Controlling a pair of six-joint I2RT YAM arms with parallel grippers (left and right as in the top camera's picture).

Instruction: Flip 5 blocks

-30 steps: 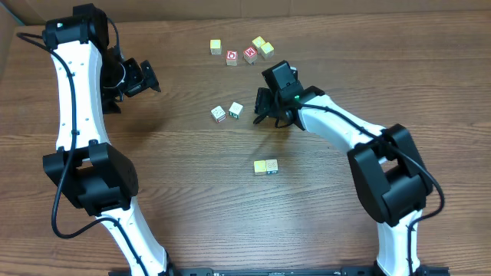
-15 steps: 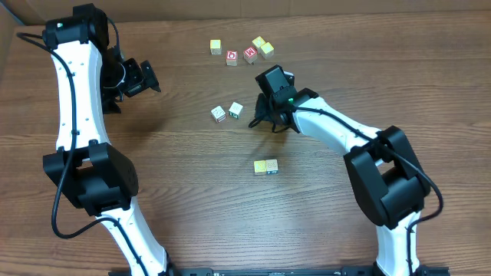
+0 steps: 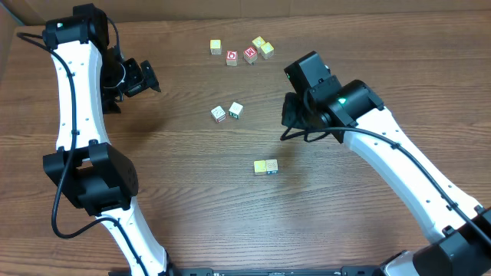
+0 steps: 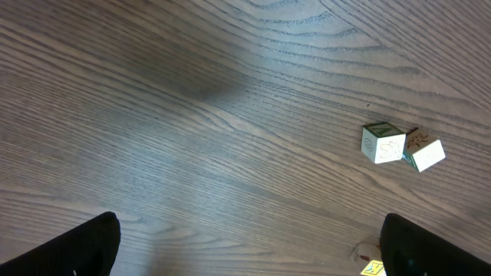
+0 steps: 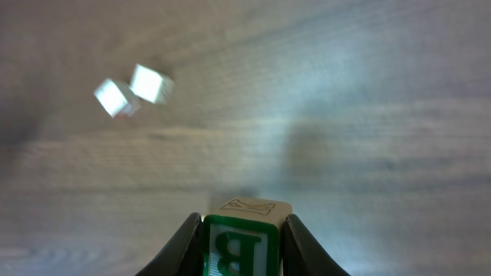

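Since the earlier overhead frame, the right arm has swung rightward, so the right gripper (image 3: 289, 116) is well apart from the two centre blocks (image 3: 219, 113).

1. Right gripper: jaws clamped on one block (image 5: 239, 239), held above the table (image 3: 192, 199). From overhead, the gripper hides this block.
2. Held block, orientation: the green-framed face with a green letter B faces the wrist camera, letter upside down in that view. A cream face with a faint line drawing adjoins it on the upper side. As a cube, it shows no long axis.
3. Left gripper (image 4: 249, 249): fingers wide apart, holding nothing.
4. Surface: brown wood-grain table. The two centre blocks lie slightly apart. A second pair (image 3: 261, 166) lies nearer the arm bases. Two red-faced cubes (image 3: 232, 57) sit among pale cubes (image 3: 215, 47) near the far edge, which borders a tan strip (image 3: 307, 6).
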